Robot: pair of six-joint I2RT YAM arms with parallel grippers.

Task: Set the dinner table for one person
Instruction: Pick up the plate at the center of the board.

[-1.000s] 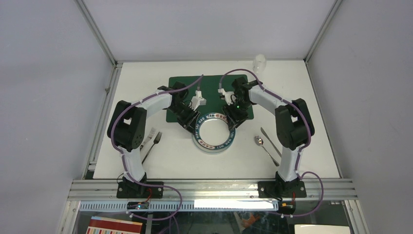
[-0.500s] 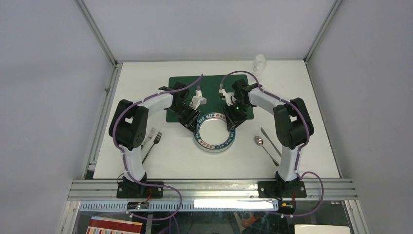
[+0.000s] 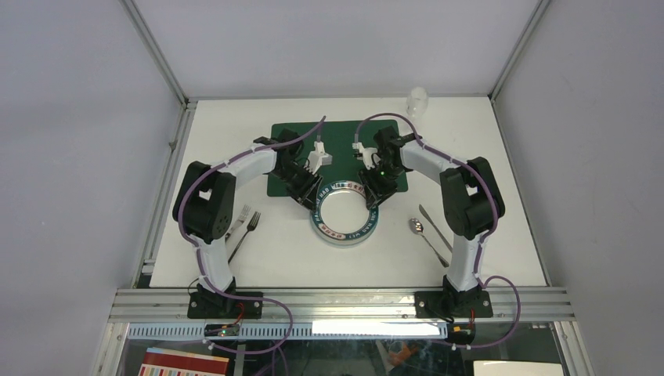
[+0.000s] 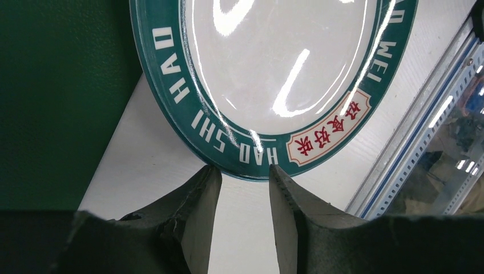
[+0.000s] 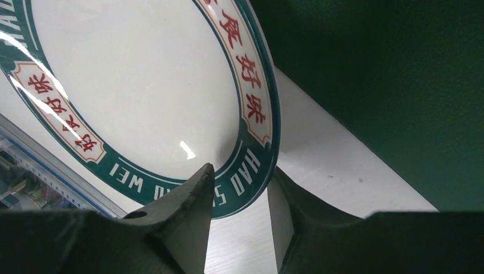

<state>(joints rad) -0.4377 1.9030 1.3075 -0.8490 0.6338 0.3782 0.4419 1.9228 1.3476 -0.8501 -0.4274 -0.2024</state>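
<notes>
Item: plate (image 3: 343, 211), round, no long axis.
Location: on the desk (image 3: 485, 157), far rim at the near edge of the green placemat (image 3: 286, 149).
Bearing: rim directly ahead of both arms, equally near.
Left: left pincer (image 4: 243, 168), tips at the rim; grasp cannot be told.
Right: right pincer (image 5: 241, 170), jaws astride the rim; clench cannot be told.
Change: plate appears to be in the same place.

dinner table (image 3: 290, 262): large, plain white rectangular tabletop
edges: silver aluminium framing on the left and near sides
pose: flat and level
place: centre of the overhead view
</notes>
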